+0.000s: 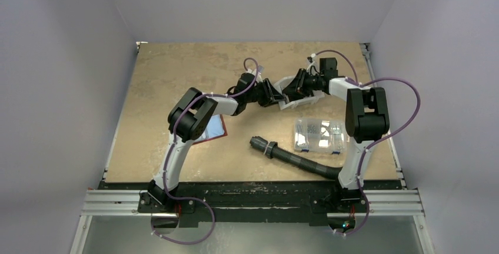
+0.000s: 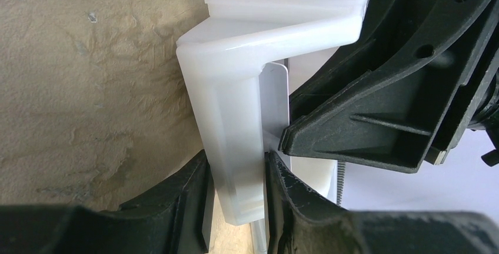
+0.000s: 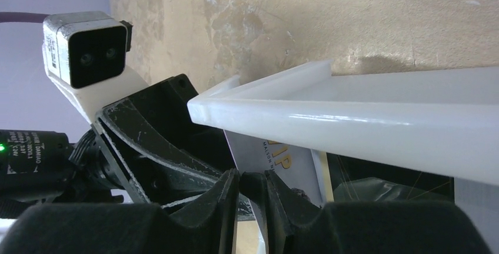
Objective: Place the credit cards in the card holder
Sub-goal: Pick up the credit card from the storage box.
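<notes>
A white plastic tray [image 1: 307,97] sits tilted at the table's middle back, with both grippers meeting at it. My left gripper [image 2: 235,198] is shut on the tray's side wall [image 2: 232,107]. In the right wrist view a pale grey credit card [image 3: 288,160] with gold lettering stands under the tray's rim [image 3: 353,119]. My right gripper [image 3: 252,177] stands narrowly open around the card's lower edge, a slit showing beside the card. The red card holder [image 1: 221,135] lies under the left arm with a blue card [image 1: 214,124] on it, both mostly hidden.
A clear compartment box [image 1: 320,134] lies in front of the tray on the right. A black ribbed hose [image 1: 294,157] runs from the table's middle towards the right arm's base. Grey walls close in the tan table [image 1: 165,72] on three sides.
</notes>
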Motion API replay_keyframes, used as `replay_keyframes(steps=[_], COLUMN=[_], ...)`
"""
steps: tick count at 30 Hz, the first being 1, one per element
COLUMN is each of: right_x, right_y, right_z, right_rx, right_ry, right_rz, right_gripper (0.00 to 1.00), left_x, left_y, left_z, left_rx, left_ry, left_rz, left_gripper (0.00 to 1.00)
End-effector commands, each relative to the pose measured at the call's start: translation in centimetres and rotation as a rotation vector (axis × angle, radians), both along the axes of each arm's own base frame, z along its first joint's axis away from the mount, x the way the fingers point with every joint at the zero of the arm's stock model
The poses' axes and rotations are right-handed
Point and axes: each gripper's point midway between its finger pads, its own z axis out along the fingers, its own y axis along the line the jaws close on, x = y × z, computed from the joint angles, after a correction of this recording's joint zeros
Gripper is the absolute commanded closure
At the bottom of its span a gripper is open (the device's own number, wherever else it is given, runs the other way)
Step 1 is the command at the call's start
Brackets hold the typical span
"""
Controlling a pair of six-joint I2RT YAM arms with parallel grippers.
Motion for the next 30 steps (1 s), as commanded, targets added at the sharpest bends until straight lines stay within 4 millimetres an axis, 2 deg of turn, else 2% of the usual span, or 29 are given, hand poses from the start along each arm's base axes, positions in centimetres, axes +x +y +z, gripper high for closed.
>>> replay_keyframes(steps=[1, 5, 8, 11, 16, 21, 24, 25, 26, 30], right_x=[1.2, 1.2, 1.3, 1.5, 2.2, 3.2, 3.3, 3.3, 3.3, 2.9], right_y=[-0.9, -0.9, -1.0, -1.3, -2.2, -3.7, -4.5, -4.8, -5.1, -6.9], right_z=[-1.2, -1.2, -1.2, -1.1, 0.7, 3.8, 6.1, 6.8, 7.4, 9.2], right_rx=[-0.12, -0.138, -0.149, -0.168, -0.225, -0.315, -0.363, -0.381, -0.4, -0.506], right_ry=[-0.033, -0.06, -0.068, -0.074, -0.13, -0.23, -0.297, -0.319, -0.334, -0.36], right_rz=[-0.034, -0.012, -0.012, -0.024, -0.064, -0.114, -0.138, -0.139, -0.147, -0.182], right_gripper=[0.72, 0.62, 0.61, 0.68, 0.83, 0.98, 1.0, 1.0, 1.0, 1.0], left_x=[-0.6, -0.5, -0.4, -0.4, -0.5, -0.7, -0.9, -0.9, -1.0, -1.8], left_y=[0.1, 0.0, -0.1, -0.2, -0.1, -0.4, -0.8, -0.8, -0.8, -0.1], left_z=[-0.4, -0.2, -0.1, -0.1, -0.3, -0.3, -0.1, -0.1, 0.0, 0.4], left_rx=[0.059, 0.054, 0.052, 0.05, 0.055, 0.039, 0.021, 0.021, 0.027, 0.056], left_ry=[-0.042, -0.044, -0.045, -0.044, -0.033, 0.017, 0.048, 0.056, 0.061, 0.079], left_rz=[-0.009, -0.008, -0.006, -0.008, -0.008, -0.019, -0.032, -0.032, -0.031, -0.043], left_gripper=[1.0, 1.0, 1.0, 1.0, 1.0, 1.0, 0.99, 0.92, 0.8, 0.44])
